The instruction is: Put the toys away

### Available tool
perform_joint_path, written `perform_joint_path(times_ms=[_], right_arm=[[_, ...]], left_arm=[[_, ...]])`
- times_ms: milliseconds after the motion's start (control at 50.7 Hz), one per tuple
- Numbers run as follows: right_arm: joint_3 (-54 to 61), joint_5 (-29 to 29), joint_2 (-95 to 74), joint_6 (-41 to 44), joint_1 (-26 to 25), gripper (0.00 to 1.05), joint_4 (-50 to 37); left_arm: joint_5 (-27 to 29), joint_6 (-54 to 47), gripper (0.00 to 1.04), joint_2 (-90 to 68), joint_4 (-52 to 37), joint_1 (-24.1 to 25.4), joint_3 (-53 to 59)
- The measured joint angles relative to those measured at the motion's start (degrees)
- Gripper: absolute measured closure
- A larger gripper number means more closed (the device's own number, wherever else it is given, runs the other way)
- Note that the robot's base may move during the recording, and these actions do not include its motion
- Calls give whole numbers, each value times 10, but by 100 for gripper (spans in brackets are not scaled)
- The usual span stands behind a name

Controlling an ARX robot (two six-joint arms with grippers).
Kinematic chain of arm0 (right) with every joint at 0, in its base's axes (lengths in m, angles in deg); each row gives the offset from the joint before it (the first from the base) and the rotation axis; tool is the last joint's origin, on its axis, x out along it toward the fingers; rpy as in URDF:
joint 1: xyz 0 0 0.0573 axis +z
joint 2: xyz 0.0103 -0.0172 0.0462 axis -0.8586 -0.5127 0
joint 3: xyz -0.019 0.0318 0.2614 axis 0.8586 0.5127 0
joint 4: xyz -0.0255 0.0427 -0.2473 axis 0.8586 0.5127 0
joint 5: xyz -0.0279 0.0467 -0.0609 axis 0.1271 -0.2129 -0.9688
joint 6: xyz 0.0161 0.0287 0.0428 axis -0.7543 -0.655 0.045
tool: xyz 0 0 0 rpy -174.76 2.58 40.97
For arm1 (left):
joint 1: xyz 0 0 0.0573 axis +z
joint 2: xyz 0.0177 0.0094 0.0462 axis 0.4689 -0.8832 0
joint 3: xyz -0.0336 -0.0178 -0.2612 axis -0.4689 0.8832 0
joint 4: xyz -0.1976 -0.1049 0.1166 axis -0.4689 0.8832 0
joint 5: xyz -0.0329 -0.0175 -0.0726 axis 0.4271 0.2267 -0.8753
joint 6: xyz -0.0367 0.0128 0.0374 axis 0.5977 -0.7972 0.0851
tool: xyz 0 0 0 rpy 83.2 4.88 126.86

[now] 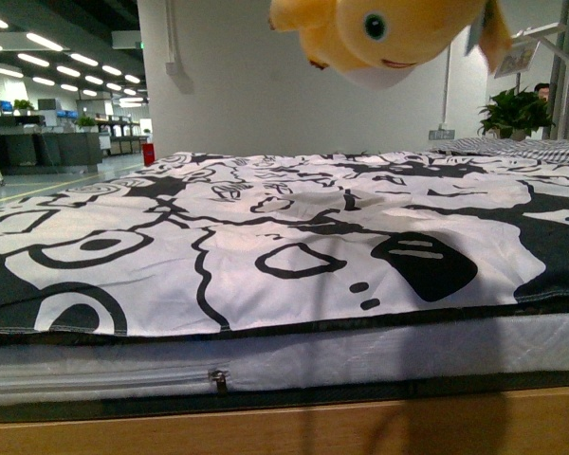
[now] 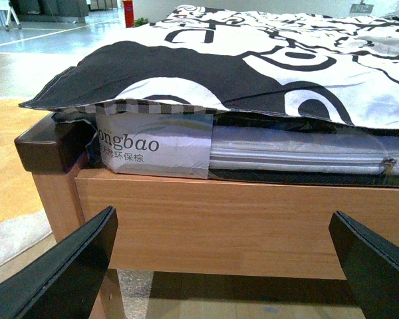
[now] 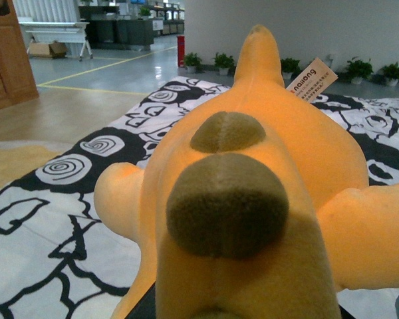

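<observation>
An orange-yellow plush animal [image 1: 379,33] hangs high above the bed at the top of the front view, face down with a dark eye showing. In the right wrist view the same plush animal [image 3: 253,199] fills the picture, with two brown patches on its back and a paper tag [image 3: 311,78]. My right gripper is shut on it, its fingers hidden under the plush. My left gripper [image 2: 229,266] stands open in front of the bed's wooden side rail [image 2: 239,212], with nothing between its black fingers [image 2: 66,279].
A bed with a black-and-white patterned cover [image 1: 266,227] spreads across the front view, over a zipped mattress [image 1: 218,379] and wooden frame [image 1: 284,427]. A white pillar [image 1: 266,85] stands behind it, and potted plants [image 1: 517,114] to the right. An open office floor [image 1: 57,180] lies at left.
</observation>
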Motion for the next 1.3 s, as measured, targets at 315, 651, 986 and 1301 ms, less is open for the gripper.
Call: perform_joint_path(times_ms=[315, 651, 986, 1301], right_arm=[[169, 153, 158, -30, -90, 87, -15], [362, 265, 341, -73, -190, 87, -61], [567, 245, 527, -67, -180, 87, -81], [704, 78, 652, -26, -13, 87, -91]], left_arm=[[0, 0, 6, 0, 0, 0, 0], [0, 0, 6, 0, 0, 0, 0], [0, 0, 6, 0, 0, 0, 0], [0, 0, 6, 0, 0, 0, 0]])
